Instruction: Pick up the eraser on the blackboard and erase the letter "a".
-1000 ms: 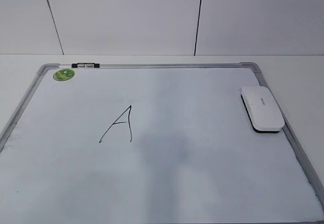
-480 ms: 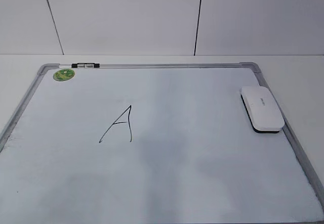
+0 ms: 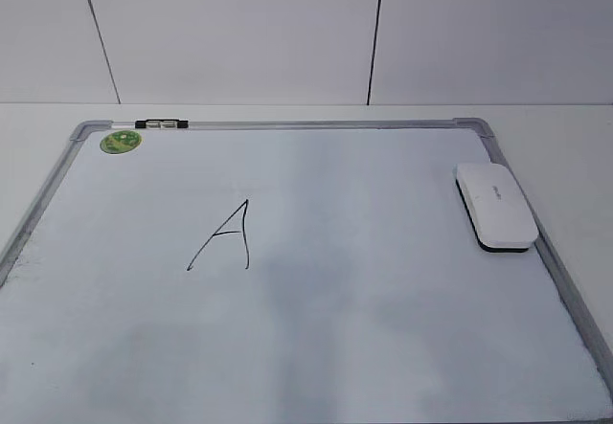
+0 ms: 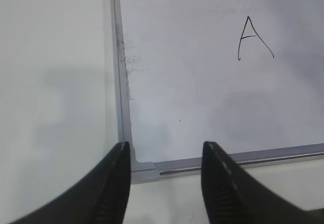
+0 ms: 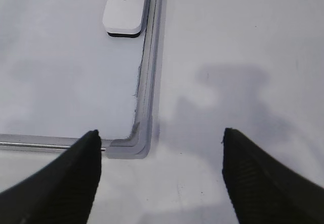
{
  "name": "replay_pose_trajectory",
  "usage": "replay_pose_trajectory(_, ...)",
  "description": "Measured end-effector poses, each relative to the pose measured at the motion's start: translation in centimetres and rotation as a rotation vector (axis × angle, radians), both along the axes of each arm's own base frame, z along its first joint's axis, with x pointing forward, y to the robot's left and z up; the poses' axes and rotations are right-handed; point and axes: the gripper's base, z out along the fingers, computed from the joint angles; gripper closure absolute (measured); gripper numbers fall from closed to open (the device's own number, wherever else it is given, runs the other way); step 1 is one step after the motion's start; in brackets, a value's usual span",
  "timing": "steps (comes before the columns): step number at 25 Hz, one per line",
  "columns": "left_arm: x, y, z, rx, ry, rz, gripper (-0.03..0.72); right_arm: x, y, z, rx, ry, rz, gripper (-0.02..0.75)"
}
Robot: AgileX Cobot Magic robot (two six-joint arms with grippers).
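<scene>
The eraser [image 3: 495,206], a white rounded block with a dark underside, lies on the blackboard [image 3: 287,124] against its right frame. It also shows at the top of the right wrist view [image 5: 126,6]. A tall capital "A" [image 3: 225,237] is drawn left of the board's middle and shows in the left wrist view [image 4: 253,38]. No lowercase "a" shows in any view. My left gripper [image 4: 164,155] is open and empty over the board's near left corner. My right gripper [image 5: 159,143] is open and empty over the near right corner, well short of the eraser. Neither gripper shows in the exterior view.
A small black-and-white marker [image 3: 161,123] lies on the board's far frame. A round green sticker [image 3: 121,141] sits at the far left corner. The board's silver frame [image 5: 152,57] rises slightly above the white table [image 5: 243,42]. A white wall stands behind.
The eraser's near end sits where it did one second ago. Soft shadows on the board have shifted a little. Nothing else has moved.
</scene>
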Motion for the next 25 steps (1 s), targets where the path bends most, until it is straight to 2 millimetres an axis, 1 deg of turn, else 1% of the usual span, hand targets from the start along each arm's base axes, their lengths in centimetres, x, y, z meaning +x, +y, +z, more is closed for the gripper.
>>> replay_pose_trajectory(15, 0.01, 0.00, 0.01, 0.001, -0.002, -0.001, 0.342, 0.01, 0.00, 0.02, -0.002, -0.003, 0.001, 0.145)
replay_pose_trajectory(21, -0.15, 0.02, 0.02, 0.000, -0.012, -0.001, 0.380, 0.00, 0.00, 0.03, -0.001, -0.007, 0.001, 0.145)
replay_pose_trajectory(25, -0.89, 0.09, 0.03, -0.005, -0.061, -0.001, 0.400, -0.52, -0.11, 0.01, 0.003, -0.043, 0.000, 0.145)
